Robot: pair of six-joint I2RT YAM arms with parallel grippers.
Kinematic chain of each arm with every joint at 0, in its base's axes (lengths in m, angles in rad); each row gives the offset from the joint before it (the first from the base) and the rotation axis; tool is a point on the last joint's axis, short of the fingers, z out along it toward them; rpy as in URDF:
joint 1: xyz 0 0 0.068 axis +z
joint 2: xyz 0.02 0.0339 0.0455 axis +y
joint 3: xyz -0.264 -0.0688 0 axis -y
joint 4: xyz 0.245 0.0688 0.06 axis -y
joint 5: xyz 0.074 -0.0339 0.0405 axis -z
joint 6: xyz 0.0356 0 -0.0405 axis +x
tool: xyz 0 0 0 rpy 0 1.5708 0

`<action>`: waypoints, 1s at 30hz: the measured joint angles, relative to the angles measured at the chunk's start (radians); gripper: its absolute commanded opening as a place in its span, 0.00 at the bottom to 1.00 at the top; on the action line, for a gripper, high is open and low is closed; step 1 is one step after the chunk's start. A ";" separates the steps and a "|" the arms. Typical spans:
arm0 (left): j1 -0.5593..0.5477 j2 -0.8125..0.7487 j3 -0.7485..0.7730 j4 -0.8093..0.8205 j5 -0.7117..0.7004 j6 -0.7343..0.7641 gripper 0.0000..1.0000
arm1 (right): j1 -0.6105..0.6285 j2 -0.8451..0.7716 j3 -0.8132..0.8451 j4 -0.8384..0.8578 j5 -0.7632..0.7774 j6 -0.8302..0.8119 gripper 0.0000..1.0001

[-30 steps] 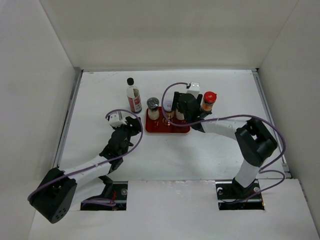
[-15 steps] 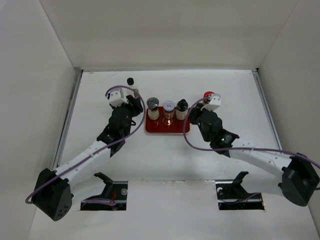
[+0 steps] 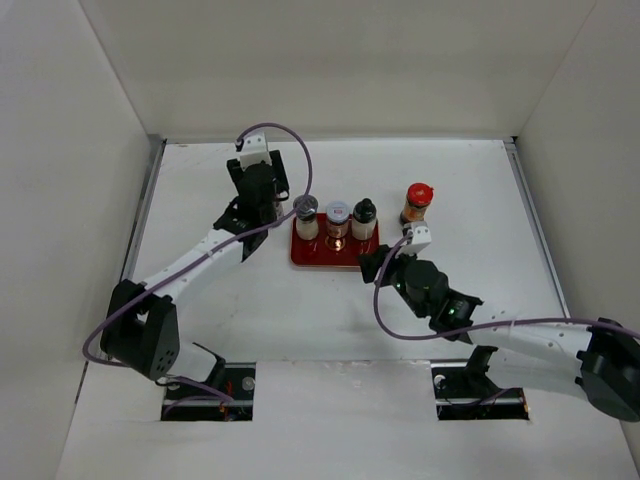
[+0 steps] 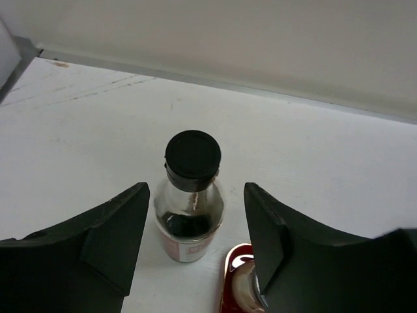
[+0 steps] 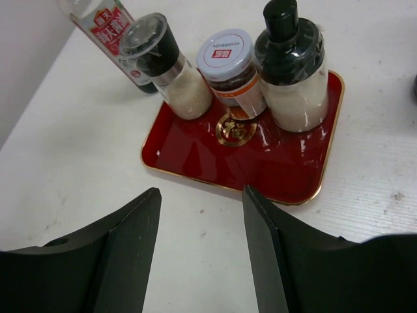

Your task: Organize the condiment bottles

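tall slim bottle (image 4: 190, 225): standing just left of the red tray (image 5: 195, 160); left gripper (image 4: 195, 195) straddling it, spread wide, likely readying a lift aboard. right gripper (image 5: 201, 195): hovering spread and empty before tray.

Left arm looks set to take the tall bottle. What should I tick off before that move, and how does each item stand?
1. Left gripper open: ok.
2. Tall bottle upright and between its fingers: ok.
3. Fingers low enough to grip the body rather than the cap: cannot tell.
4. Bare room on the tray: ok. The near half is free and the three jars fill the far row.
5. Right gripper off the tray: ok. It is open, on the tray's near side.
6. Red-capped bottle on the tray: not ok. It stands on the table to the tray's right.
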 measured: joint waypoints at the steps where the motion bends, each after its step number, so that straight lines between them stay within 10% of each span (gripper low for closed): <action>1: 0.006 0.008 0.008 -0.008 -0.002 0.006 0.58 | 0.000 -0.005 -0.006 0.011 -0.005 0.000 0.60; 12: 0.050 0.117 0.123 -0.038 -0.003 0.061 0.57 | 0.000 -0.023 -0.026 0.055 -0.027 0.001 0.61; 23: 0.055 0.188 0.142 -0.034 0.004 0.090 0.16 | 0.000 -0.059 -0.033 0.063 -0.032 0.001 0.62; 30: -0.006 0.077 0.046 -0.032 -0.032 0.133 0.13 | -0.007 -0.059 -0.046 0.063 -0.034 0.001 0.62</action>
